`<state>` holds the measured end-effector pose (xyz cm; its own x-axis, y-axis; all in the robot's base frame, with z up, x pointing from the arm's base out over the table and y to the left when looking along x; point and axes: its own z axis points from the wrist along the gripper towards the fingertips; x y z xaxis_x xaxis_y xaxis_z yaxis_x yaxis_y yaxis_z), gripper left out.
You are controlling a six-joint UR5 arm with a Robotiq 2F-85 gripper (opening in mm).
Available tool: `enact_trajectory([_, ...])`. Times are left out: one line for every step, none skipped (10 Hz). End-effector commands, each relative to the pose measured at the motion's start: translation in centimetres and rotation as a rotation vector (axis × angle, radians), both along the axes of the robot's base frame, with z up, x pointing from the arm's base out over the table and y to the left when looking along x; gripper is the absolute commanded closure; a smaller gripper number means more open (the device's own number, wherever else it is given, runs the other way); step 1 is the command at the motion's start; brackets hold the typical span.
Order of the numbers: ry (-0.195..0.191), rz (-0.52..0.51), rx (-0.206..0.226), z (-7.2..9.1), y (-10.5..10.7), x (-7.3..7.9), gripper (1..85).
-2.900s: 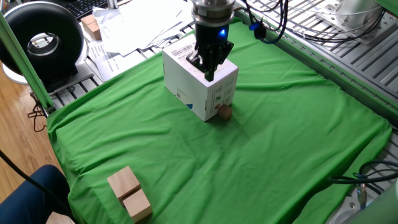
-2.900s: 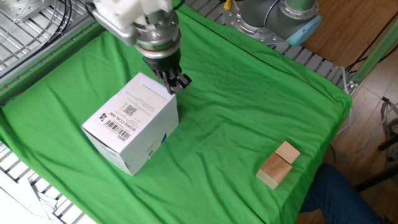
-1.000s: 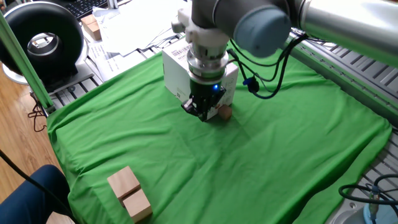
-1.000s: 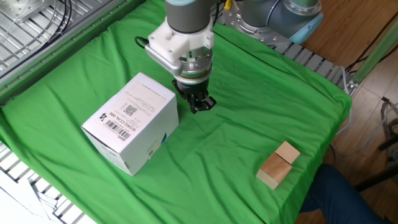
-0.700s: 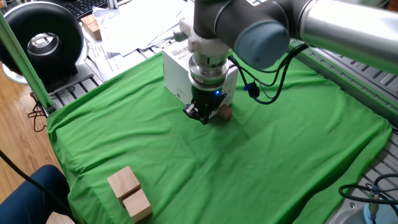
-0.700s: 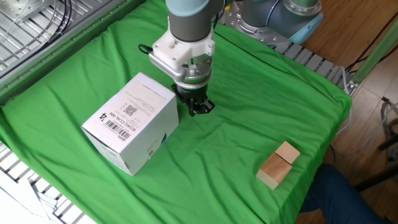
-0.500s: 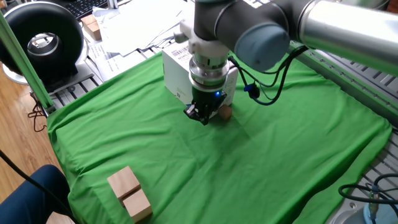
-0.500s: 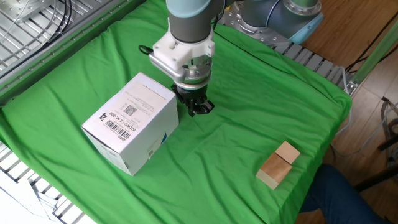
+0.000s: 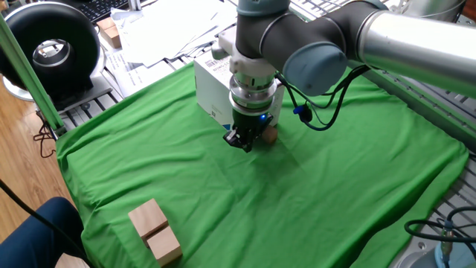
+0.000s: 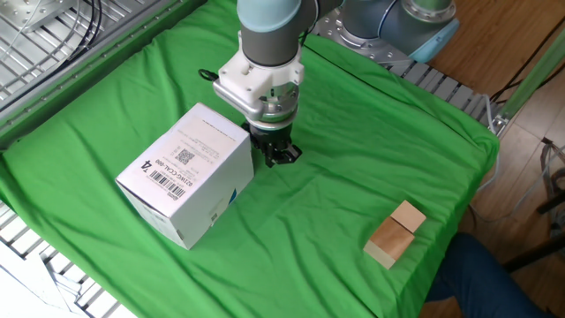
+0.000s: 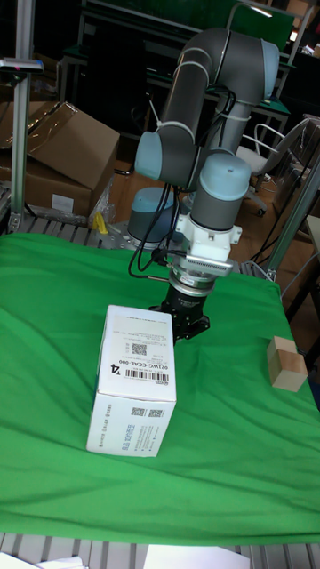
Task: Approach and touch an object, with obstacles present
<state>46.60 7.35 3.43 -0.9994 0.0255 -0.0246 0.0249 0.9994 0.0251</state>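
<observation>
The object, a tiny light-brown cube (image 9: 270, 135), lies on the green cloth at the foot of the white box (image 9: 210, 88), the obstacle. My gripper (image 9: 242, 140) is low over the cloth, right beside the cube on its left, fingers shut with nothing held. Whether it touches the cube I cannot tell. In the other fixed view the gripper (image 10: 279, 157) stands at the right corner of the box (image 10: 184, 173) and the box hides the cube. The tall fixed view has the gripper (image 11: 187, 333) just behind the box (image 11: 135, 378), with the cube hidden.
Two larger pale wooden blocks (image 9: 155, 231) lie together near the cloth's front edge, also seen as blocks (image 10: 395, 233) and blocks (image 11: 286, 363). A black round device (image 9: 50, 46) and papers (image 9: 160, 26) sit beyond the cloth's far left edge.
The gripper has come down from above the box to the cloth beside the cube. In the last second it edged slightly right and lower. The box and cube have stayed put.
</observation>
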Motion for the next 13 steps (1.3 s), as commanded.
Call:
enact_trajectory([0.008,0.015,-0.021,-0.05,-0.68,-0.2,83.3])
enact_trajectory([0.018,-0.009,-0.008,-0.05,-0.36,-0.43,83.3])
enact_trajectory([0.019,-0.012,-0.011,-0.06,-0.44,-0.47,83.3])
enact_trajectory([0.019,-0.014,-0.006,-0.05,-0.32,-0.47,83.3])
enact_trajectory([0.023,-0.026,0.001,-0.05,-0.12,-0.55,83.3])
enact_trajectory([0.032,-0.026,-0.008,-0.05,-0.36,-0.79,83.3])
enact_trajectory([0.041,-0.024,0.0,-0.05,-0.16,-1.03,83.3])
enact_trajectory([0.036,-0.015,0.001,-0.05,-0.12,-0.91,83.3])
enact_trajectory([0.029,-0.012,0.004,-0.05,-0.04,-0.71,83.3])
enact_trajectory([0.024,-0.009,-0.002,-0.05,-0.2,-0.59,83.3])
enact_trajectory([0.021,-0.006,-0.003,-0.05,-0.24,-0.51,83.3])
enact_trajectory([0.019,-0.001,-0.007,-0.05,-0.32,-0.48,83.3])
enact_trajectory([0.016,0.002,-0.007,-0.05,-0.32,-0.4,83.3])
